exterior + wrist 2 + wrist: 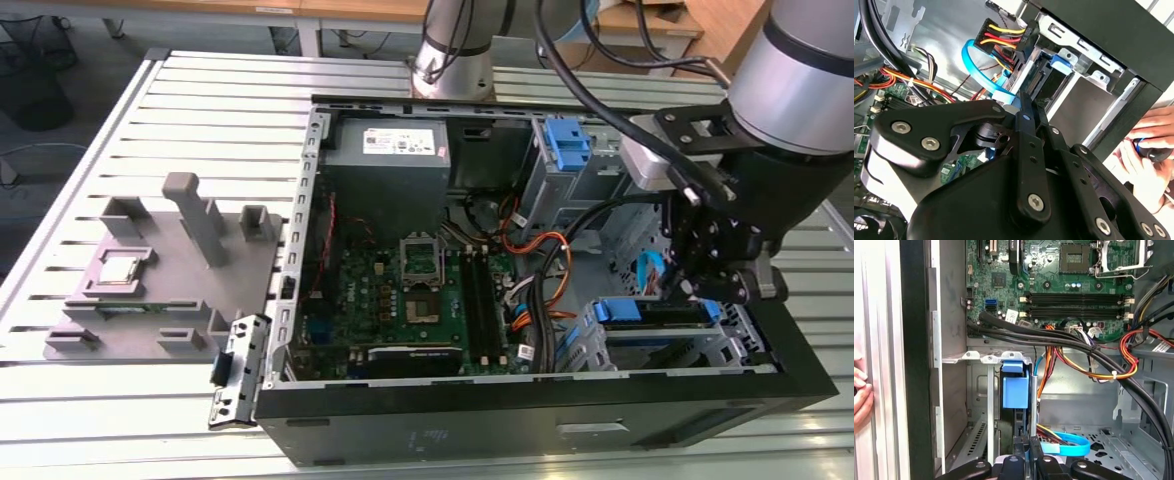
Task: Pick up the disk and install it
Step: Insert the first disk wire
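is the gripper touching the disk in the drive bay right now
Cannot tell. In the first wrist view the gripper sits right at the disk edge in the bay, but no contact or gap shows plainly. In the exterior view the gripper hides the meeting point.

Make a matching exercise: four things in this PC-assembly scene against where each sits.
Things:
1. disk
2. grey fixture block
3. upright blue bracket
4. gripper

Places:
A. on the slatted table, at the exterior view's left of the case
B. in the drive bay at the case's near corner
C. directly above the drive bay
D. on the far drive cage, next to the power supply

Pairs: 1-B, 2-A, 3-D, 4-C
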You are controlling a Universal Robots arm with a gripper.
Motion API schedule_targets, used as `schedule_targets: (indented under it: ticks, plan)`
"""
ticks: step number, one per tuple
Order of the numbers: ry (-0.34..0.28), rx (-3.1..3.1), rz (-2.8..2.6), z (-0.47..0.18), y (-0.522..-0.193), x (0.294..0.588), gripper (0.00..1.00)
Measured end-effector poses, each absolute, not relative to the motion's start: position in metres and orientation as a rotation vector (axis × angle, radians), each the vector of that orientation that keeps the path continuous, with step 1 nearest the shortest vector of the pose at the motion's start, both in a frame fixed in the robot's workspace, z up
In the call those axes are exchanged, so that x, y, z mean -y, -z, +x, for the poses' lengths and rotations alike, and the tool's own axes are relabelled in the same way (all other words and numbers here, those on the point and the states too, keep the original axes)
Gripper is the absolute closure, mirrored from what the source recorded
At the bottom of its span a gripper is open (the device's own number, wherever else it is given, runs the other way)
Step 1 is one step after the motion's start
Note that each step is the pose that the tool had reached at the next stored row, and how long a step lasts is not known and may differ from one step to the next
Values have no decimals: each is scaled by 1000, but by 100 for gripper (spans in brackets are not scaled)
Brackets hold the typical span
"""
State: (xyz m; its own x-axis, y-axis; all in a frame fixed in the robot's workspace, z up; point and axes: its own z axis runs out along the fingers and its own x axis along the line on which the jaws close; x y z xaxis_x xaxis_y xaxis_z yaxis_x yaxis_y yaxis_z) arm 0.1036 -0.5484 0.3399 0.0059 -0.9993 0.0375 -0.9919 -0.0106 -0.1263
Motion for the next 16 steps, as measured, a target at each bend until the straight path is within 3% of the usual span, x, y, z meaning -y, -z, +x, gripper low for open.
schedule_targets:
  ticks: [16]
  plan:
    - [198, -2151, -2174, 99, -338, 550, 84]
